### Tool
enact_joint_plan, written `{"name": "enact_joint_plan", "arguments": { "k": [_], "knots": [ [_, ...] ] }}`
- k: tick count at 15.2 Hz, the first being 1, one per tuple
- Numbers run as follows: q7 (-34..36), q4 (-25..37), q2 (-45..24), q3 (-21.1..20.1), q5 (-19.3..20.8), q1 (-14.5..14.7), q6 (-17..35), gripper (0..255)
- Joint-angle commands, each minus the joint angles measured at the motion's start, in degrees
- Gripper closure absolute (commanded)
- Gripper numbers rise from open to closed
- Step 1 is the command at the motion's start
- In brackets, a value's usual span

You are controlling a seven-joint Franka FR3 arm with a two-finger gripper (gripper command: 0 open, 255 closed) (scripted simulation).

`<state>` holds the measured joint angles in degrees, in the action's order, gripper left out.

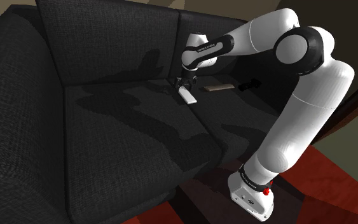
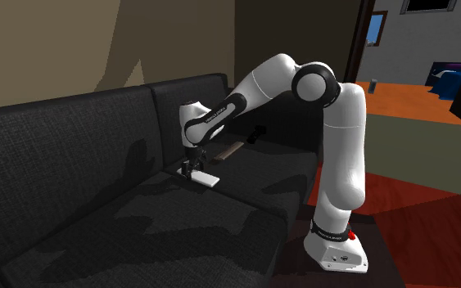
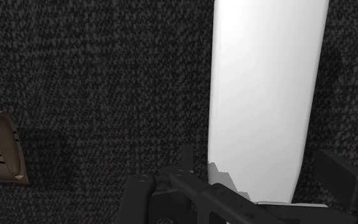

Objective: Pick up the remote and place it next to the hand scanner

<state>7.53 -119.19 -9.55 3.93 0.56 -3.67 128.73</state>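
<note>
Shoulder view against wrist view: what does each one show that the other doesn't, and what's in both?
Shoulder view's own: the arm, stand, black scanner and sofa back. Wrist view's own: the cushion's weave and the open claw straddling the remote's end. Shared: the white remote, the brown object beside it, the claw.

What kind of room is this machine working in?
Probably a living room in a house: a dark fabric sofa, a white remote lying on its seat, and a doorway opening to another room.
</note>
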Motion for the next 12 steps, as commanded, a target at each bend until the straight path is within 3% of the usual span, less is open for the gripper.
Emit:
{"name": "enact_joint_plan", "arguments": {
  "k": [1,2,3,12],
  "knots": [
    [0.0,0.0,0.0,0.0,0.0,0.0,0.0,0],
    [0.0,0.0,0.0,0.0,0.0,0.0,0.0,0],
    [0.0,0.0,0.0,0.0,0.0,0.0,0.0,255],
    [0.0,0.0,0.0,0.0,0.0,0.0,0.0,255]
  ]
}}
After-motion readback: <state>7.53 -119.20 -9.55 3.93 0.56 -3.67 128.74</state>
